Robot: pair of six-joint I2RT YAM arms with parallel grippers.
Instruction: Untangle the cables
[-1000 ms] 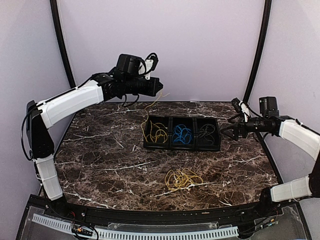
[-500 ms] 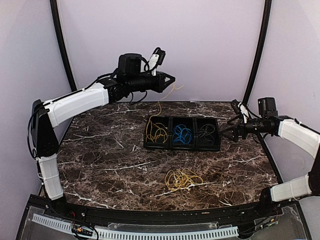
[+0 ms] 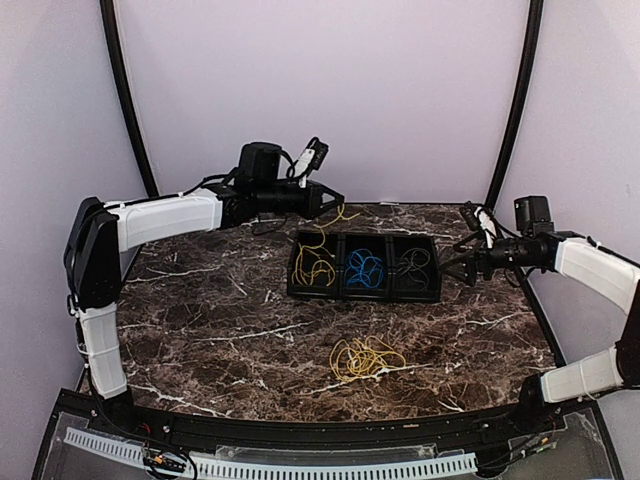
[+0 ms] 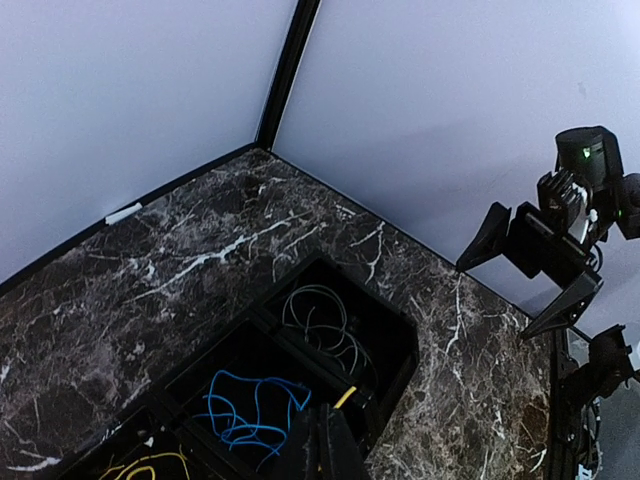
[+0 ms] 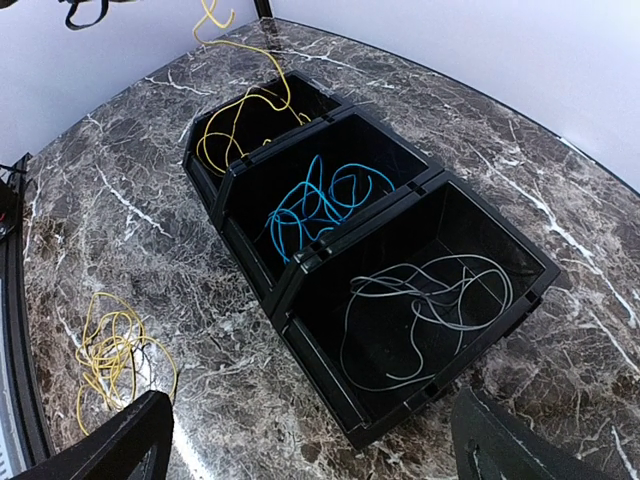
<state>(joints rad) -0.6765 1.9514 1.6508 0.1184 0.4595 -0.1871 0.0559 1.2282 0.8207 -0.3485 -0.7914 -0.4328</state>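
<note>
Top external: black tray [image 3: 365, 293] behind yellow coil [image 3: 366, 358], marble table [image 3: 200, 300].

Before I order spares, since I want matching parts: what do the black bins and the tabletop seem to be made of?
Black bins: probably moulded plastic, matte, judging by thin walls and stepped rims. Tabletop: looks like dark-brown marble with white veins, though it could be a printed laminate.

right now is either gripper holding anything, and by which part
The left gripper pinches the yellow cable from the bin near one end; the right gripper holds nothing.
</note>
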